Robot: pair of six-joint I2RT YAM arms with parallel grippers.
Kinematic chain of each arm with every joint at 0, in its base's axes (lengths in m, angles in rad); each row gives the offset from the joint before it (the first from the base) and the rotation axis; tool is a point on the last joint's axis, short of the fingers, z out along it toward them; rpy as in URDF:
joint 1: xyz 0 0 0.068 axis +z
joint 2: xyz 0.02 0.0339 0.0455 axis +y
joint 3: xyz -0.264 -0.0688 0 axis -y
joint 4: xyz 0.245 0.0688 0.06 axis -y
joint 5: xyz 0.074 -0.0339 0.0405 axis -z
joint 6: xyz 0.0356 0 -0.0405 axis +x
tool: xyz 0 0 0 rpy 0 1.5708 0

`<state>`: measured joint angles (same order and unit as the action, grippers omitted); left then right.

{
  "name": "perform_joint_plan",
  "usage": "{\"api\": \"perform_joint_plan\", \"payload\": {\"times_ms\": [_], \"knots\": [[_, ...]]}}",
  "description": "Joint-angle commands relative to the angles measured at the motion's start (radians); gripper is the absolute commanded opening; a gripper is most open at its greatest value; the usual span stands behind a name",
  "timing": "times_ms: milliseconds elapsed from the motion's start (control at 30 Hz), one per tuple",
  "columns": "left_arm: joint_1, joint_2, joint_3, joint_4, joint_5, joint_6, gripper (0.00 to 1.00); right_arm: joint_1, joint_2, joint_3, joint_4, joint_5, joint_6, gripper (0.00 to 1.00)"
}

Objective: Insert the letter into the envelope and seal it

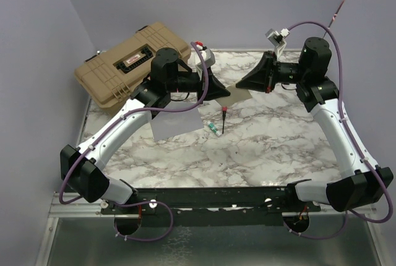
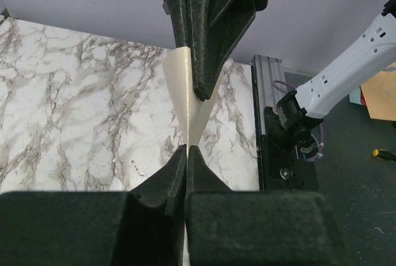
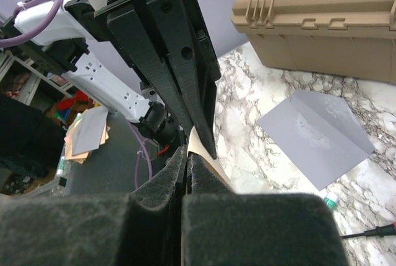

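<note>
Letter (image 2: 179,86) — thin, pale tan, unmarked sheet

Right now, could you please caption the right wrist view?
The left gripper and right gripper pinch the letter; the envelope lies near the case.

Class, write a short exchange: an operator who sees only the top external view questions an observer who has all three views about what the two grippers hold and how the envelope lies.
Operator: The left gripper and right gripper meet tip to tip here. Is anything between them?
Observer: Yes. The left wrist view shows both shut on the letter, pinching it from opposite ends.
Operator: The envelope is partly covered for me. Sealed?
Observer: No. The right wrist view shows it lying flat with a crease across it, the flap seemingly folded open.
</note>
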<state>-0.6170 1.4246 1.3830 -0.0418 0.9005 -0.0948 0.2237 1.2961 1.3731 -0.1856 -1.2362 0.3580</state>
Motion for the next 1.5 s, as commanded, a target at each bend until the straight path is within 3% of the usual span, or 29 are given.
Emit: {"api": "perform_joint_plan", "payload": {"times_ms": [0, 33, 133, 200, 333, 467, 567, 700, 900, 1133, 1333, 1467], "knots": [[0.003, 0.001, -0.007, 0.018, 0.038, 0.001, 0.0, 0.004, 0.013, 0.039, -0.06, -0.007, -0.014, 0.01], [0.003, -0.001, -0.006, 0.018, 0.032, 0.0, 0.0, 0.004, 0.015, 0.048, -0.073, 0.008, -0.017, 0.09], [0.005, -0.014, -0.008, 0.017, -0.031, -0.01, 0.0, 0.004, -0.002, 0.065, -0.068, 0.074, -0.014, 0.51], [0.005, -0.025, -0.006, 0.02, -0.114, -0.029, 0.0, 0.004, -0.038, 0.045, -0.002, 0.171, 0.038, 0.67], [0.005, -0.042, -0.006, 0.072, -0.298, -0.161, 0.0, 0.004, -0.141, -0.06, 0.155, 0.415, 0.14, 0.82], [0.005, -0.052, -0.056, 0.278, -0.31, -0.41, 0.0, 0.004, -0.208, -0.196, 0.326, 0.575, 0.261, 0.93], [0.005, -0.058, -0.112, 0.485, -0.321, -0.595, 0.0, 0.004, -0.197, -0.26, 0.488, 0.553, 0.396, 0.94], [0.005, -0.055, -0.122, 0.583, -0.358, -0.696, 0.0, 0.004, -0.153, -0.333, 0.748, 0.447, 0.603, 0.95], [0.005, -0.07, -0.138, 0.636, -0.394, -0.727, 0.0, 0.004, -0.121, -0.313, 0.804, 0.43, 0.666, 0.9], [0.005, -0.049, -0.144, 0.664, -0.382, -0.766, 0.0, 0.004, -0.071, -0.29, 0.983, 0.4, 0.792, 0.71], [0.005, -0.038, -0.144, 0.682, -0.375, -0.777, 0.0, 0.008, -0.029, -0.26, 1.006, 0.386, 0.819, 0.55], [0.005, -0.034, -0.156, 0.681, -0.371, -0.776, 0.0, 0.01, -0.02, -0.248, 1.003, 0.402, 0.815, 0.34]]}}
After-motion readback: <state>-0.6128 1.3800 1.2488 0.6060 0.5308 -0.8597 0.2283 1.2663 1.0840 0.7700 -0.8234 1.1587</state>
